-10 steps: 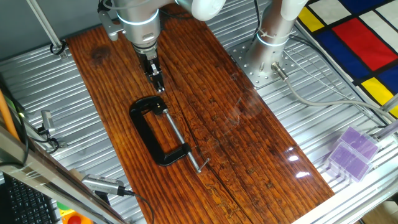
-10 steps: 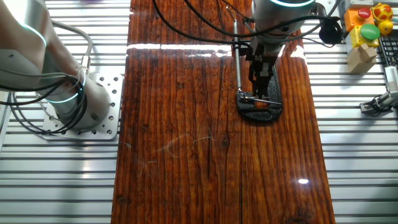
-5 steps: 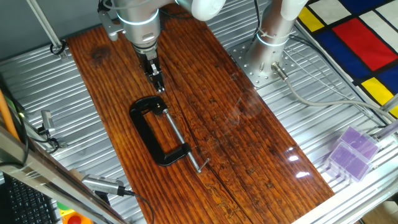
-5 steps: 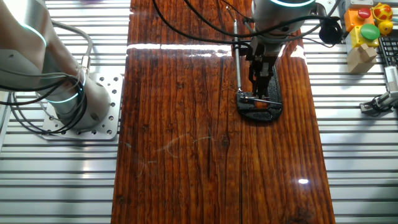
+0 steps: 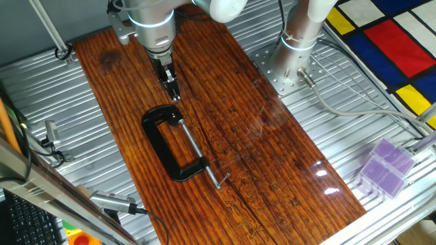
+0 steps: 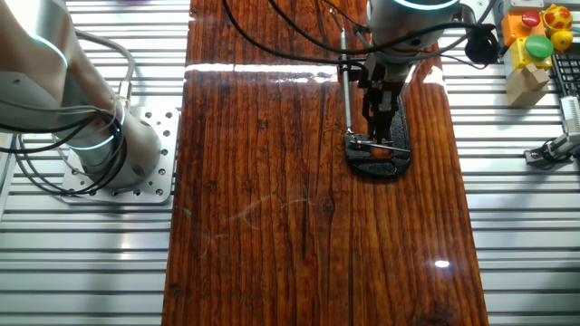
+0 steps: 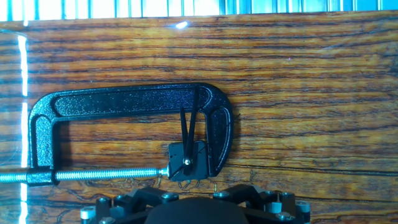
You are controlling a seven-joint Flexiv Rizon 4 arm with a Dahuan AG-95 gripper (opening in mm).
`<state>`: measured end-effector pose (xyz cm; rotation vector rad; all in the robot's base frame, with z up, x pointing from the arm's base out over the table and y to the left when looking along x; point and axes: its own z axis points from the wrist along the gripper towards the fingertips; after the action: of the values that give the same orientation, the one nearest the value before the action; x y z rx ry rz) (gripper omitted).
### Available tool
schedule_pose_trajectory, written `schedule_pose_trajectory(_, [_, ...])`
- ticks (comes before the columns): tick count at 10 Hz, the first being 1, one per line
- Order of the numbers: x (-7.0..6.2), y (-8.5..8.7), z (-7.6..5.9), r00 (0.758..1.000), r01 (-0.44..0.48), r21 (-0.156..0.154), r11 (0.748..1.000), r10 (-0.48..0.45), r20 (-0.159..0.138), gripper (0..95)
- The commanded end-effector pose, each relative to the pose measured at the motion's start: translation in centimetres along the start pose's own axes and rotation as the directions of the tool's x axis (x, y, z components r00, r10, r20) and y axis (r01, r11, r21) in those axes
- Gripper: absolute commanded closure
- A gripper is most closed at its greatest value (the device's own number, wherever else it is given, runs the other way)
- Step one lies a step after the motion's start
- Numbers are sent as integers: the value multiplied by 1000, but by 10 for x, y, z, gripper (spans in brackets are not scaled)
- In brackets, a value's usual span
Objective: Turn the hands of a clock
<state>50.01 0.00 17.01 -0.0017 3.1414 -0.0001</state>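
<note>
A black C-clamp (image 7: 124,99) lies flat on the wooden table and also shows in one fixed view (image 5: 158,139). Its jaw holds a small black clock movement (image 7: 186,163) with two thin black hands (image 7: 189,127), both pointing up and close together. My gripper (image 5: 174,94) hangs just above the jaw end of the clamp, and its fingers look closed together and empty. In the other fixed view the gripper (image 6: 381,134) stands over the clamp (image 6: 399,149). The hand view shows only the hand's base, and the fingertips are hidden.
The wooden board (image 5: 272,156) rests on a ribbed metal table. The arm's base (image 5: 293,54) is bolted at the back right. A purple box (image 5: 385,167) sits at the right edge. Coloured blocks (image 6: 530,36) and cables lie beside the board.
</note>
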Motion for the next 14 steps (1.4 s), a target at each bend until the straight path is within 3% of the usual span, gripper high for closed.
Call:
schedule_pose_trajectory(1, [0, 0, 0, 974, 228, -68, 971, -228, 11, 950])
schedule_pose_trajectory(14, [-3, 0, 1, 970, 242, -70, 968, -242, 5, 950])
